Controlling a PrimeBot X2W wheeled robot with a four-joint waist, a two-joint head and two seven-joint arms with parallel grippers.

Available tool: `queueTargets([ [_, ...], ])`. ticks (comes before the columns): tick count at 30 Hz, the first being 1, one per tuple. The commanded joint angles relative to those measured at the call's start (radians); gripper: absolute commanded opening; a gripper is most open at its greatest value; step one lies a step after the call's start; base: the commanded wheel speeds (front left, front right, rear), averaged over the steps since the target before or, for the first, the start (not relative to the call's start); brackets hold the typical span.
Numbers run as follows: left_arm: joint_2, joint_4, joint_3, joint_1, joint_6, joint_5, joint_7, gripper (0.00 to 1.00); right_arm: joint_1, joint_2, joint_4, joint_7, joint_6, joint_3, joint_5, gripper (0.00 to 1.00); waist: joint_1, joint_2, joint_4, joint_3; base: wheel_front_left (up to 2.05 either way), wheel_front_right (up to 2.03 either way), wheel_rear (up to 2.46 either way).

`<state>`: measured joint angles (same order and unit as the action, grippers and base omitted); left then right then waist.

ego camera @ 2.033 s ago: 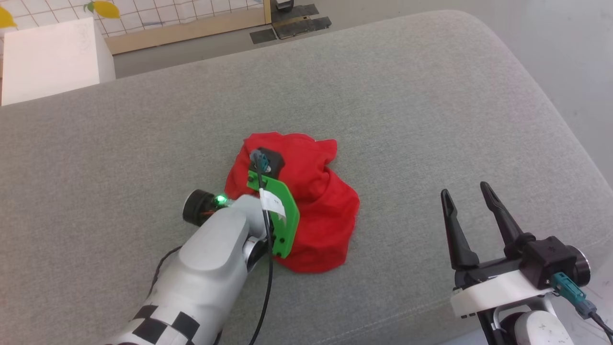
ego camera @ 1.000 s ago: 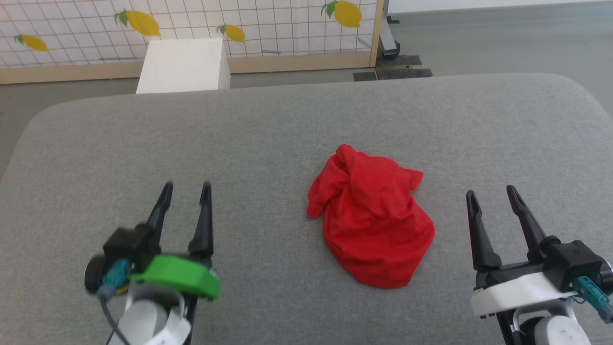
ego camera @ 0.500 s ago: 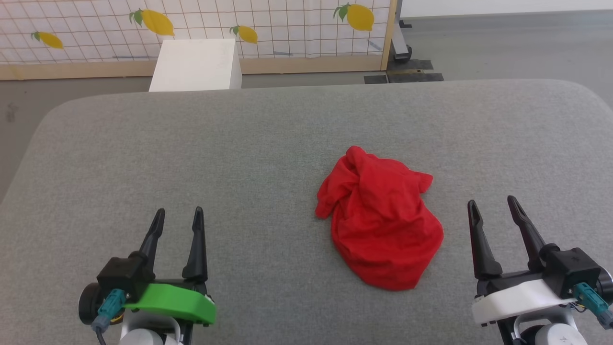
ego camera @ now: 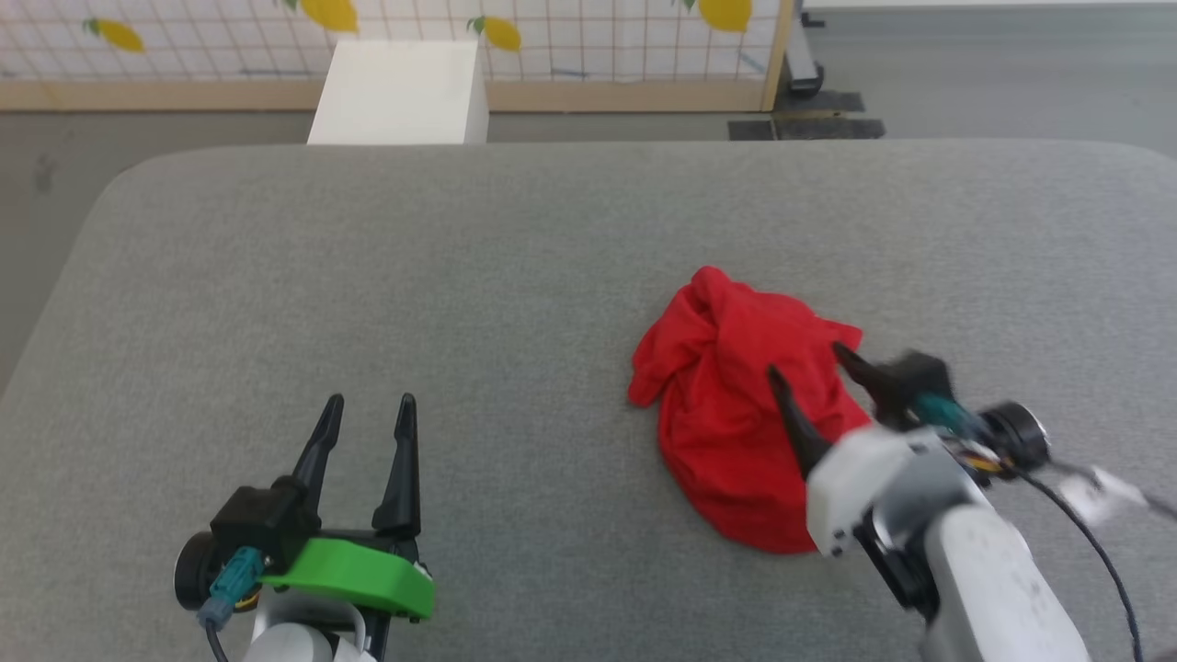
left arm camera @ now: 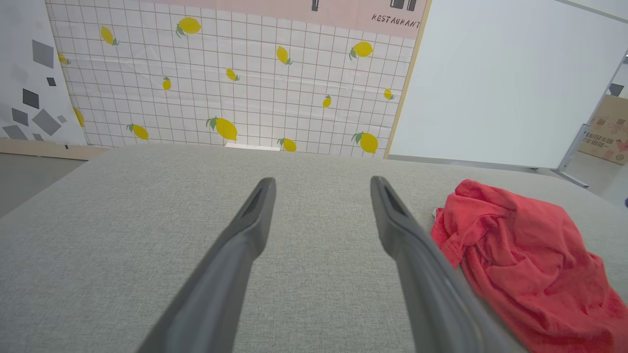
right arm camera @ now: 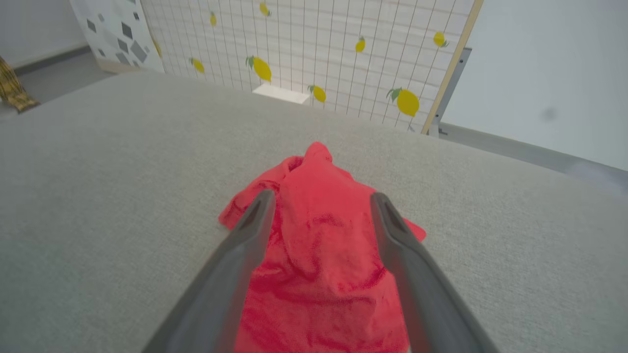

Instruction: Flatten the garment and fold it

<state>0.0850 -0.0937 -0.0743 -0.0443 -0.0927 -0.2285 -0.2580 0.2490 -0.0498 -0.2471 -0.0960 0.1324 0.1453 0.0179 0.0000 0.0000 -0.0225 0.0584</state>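
The garment [ego camera: 726, 405] lies as a crumpled bright red heap right of centre on the grey cushion [ego camera: 460, 276]; its waistband and white stripes are hidden in the folds. My right gripper [ego camera: 809, 363] hovers open over the heap's right side, fingers pointing up-left. The right wrist view has the garment [right arm camera: 319, 235] straight ahead between the spread fingers [right arm camera: 245, 235]. My left gripper [ego camera: 370, 403] stands open at the lower left, well apart from the cloth. The left wrist view has the garment [left arm camera: 520, 255] at the right, beyond the open gripper [left arm camera: 321, 182].
A white box [ego camera: 400, 92] stands on the floor behind the cushion. A lemon-patterned grid panel [ego camera: 552, 37] with a wooden frame runs along the back. The cushion's rounded far-left corner [ego camera: 119, 184] drops off to grey floor.
My right arm has swung in from the lower right and now reaches over the garment. The left gripper has lifted away from the garment and opened. The camera has tilted slightly, shifting the whole picture.
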Motion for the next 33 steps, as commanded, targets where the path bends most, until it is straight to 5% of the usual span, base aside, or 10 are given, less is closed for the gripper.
queueTargets([
  [1,-0.007,-0.001,0.003,-0.022,-0.005,0.006,-0.004,1.00,0.043,0.000,-0.033,-0.038,-0.002,0.012,-0.007,1.00,0.0000,0.0000,0.023,0.025,0.00,0.00,0.00],
  [9,-0.022,-0.001,0.005,-0.050,-0.014,0.008,-0.004,1.00,0.269,0.000,-0.277,-0.335,-0.002,0.044,-0.057,1.00,0.0000,0.0000,0.073,0.074,0.00,0.00,0.00],
  [10,-0.023,-0.002,0.004,-0.052,-0.015,0.008,-0.004,1.00,0.284,0.000,-0.296,-0.368,-0.002,0.045,-0.070,0.91,0.0000,0.0000,0.078,0.076,0.00,0.00,0.00],
  [11,-0.025,-0.003,0.003,-0.055,-0.017,0.008,-0.004,1.00,0.301,0.000,-0.313,-0.399,-0.002,0.045,-0.081,0.36,0.0000,0.0000,0.085,0.079,0.00,0.00,0.00],
  [12,-0.026,-0.004,0.002,-0.057,-0.017,0.008,-0.004,1.00,0.312,0.000,-0.322,-0.418,-0.002,0.050,-0.090,0.09,0.0000,0.0000,0.090,0.081,0.00,0.00,0.00],
  [13,-0.027,-0.006,0.001,-0.060,-0.018,0.009,-0.004,1.00,0.324,0.000,-0.329,-0.433,-0.002,0.056,-0.096,0.00,0.0000,0.0000,0.094,0.082,0.00,0.00,0.00],
  [18,-0.030,-0.010,0.004,-0.060,-0.021,0.010,-0.004,1.00,0.355,0.000,-0.309,-0.400,-0.002,0.068,-0.057,0.00,0.0000,0.0000,0.103,0.078,0.00,0.00,0.00],
  [28,-0.033,-0.017,0.000,-0.069,-0.027,0.022,-0.004,1.00,0.514,0.000,-0.218,-0.140,-0.002,0.129,0.184,0.00,0.0000,0.0000,0.097,0.073,0.00,0.00,0.00],
  [33,-0.034,-0.026,-0.019,-0.073,-0.030,0.020,-0.004,1.00,0.553,0.000,-0.281,-0.027,-0.002,0.081,0.251,0.00,0.0000,0.0000,0.114,0.064,0.00,0.00,0.00],
])
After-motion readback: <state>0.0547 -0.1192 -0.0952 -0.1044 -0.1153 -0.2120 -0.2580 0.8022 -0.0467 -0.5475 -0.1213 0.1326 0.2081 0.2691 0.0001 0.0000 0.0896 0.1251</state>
